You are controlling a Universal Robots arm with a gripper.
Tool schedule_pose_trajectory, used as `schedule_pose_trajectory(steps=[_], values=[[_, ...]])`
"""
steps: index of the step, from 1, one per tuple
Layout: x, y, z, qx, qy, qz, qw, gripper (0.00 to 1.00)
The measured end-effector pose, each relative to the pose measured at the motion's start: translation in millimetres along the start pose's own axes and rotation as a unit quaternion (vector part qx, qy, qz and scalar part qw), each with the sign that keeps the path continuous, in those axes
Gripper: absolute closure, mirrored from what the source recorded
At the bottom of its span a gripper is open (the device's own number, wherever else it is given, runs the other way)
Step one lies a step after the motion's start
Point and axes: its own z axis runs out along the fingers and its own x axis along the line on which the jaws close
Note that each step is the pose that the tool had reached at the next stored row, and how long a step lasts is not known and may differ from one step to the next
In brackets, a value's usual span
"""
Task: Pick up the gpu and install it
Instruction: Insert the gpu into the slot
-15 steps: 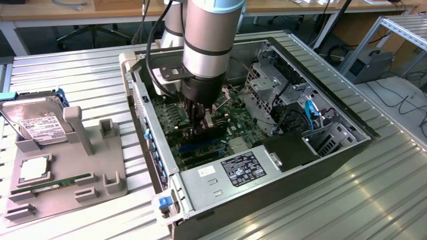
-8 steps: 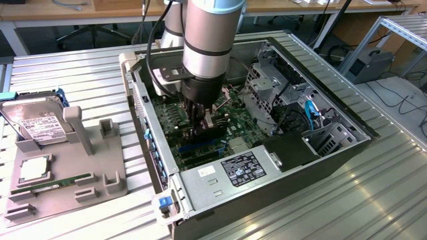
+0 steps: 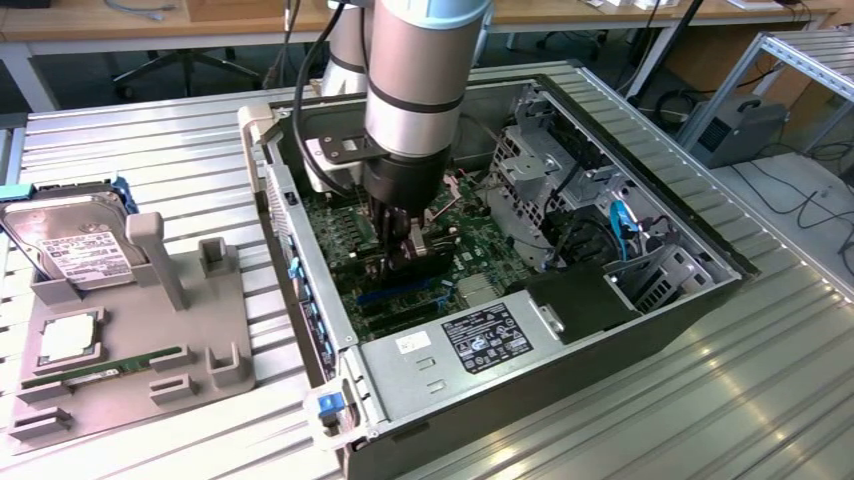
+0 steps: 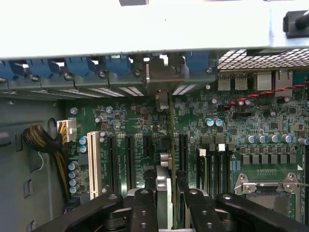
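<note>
Open computer case (image 3: pixel 694 262) lying on its side on a slatted metal table (image 3: pixel 160 140), with the arm reaching down into it. The gripper (image 3: pixel 400 262) stands over the green motherboard (image 4: pixel 270 121), its fingers (image 4: pixel 143 208) closed partway on the gpu (image 4: pixel 170 145) — a thin card seen edge-on, held upright over the board's row of long slots, its silver bracket toward the case's rear wall. Inside the case, beside the motherboard, sit a drive cage (image 3: pixel 541 170) and a labelled power supply (image 3: pixel 487 338). Beside the case, a grey holder (image 3: pixel 120 370) carries a hard drive (image 3: pixel 74 250), a processor chip (image 3: pixel 70 340) and a green memory stick (image 3: pixel 123 365).
</note>
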Motion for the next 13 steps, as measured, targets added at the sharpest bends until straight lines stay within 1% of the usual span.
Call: schedule_pose_trajectory(steps=[8,10,13], values=[[0.1,0.4,0.1,0.0000,0.0000,-0.002,1.0000,0.73],[0.0,0.5,0.5,0.0000,-0.0010,-0.002,1.0000,0.73],[0.0,0.5,0.8,-0.0001,-0.0038,-0.002,1.0000,0.73]])
